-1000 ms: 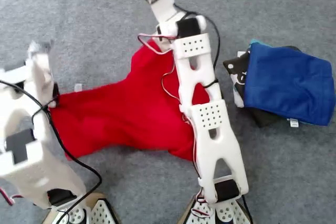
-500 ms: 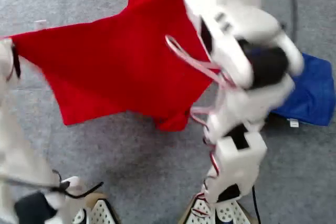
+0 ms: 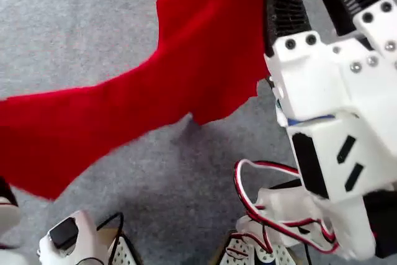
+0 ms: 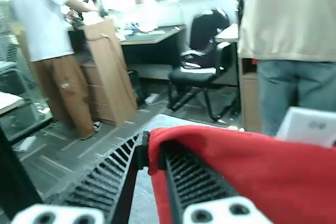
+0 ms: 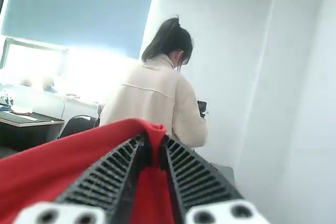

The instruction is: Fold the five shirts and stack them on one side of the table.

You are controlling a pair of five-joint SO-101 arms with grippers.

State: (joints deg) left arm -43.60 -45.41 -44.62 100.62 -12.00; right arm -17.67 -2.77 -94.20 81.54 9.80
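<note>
Both grippers were clenched on the same garment. In the right wrist view the right gripper (image 5: 153, 149) had its two black ribbed fingers (image 5: 110, 174) pressed together at the tips, with a small ridge of the red fabric shirt (image 3: 155, 97) pinched between them and more of the cloth draped over one side of the jaws. In the left wrist view the left gripper (image 4: 145, 150) was likewise closed, a rolled edge of the shirt caught at its fingertips and the cloth spilling over one finger. From the high view the shirt hung in the air above the grey felt table cover (image 3: 74, 35), clear of the surface, stretched as a broad band from the lower left of the frame, where it ran off the left edge, up to the top centre. There it met the black fingers of the white right arm (image 3: 335, 110), which stood large in the right half of the frame, its fingertips cut off by the top edge. A loose corner of the shirt dangled at mid-frame, just beside the arm's white housing. Red and white wires (image 3: 273, 215) looped beneath that arm in the lower right, and the left arm's white base (image 3: 68, 237) sat in the lower left corner.
</note>
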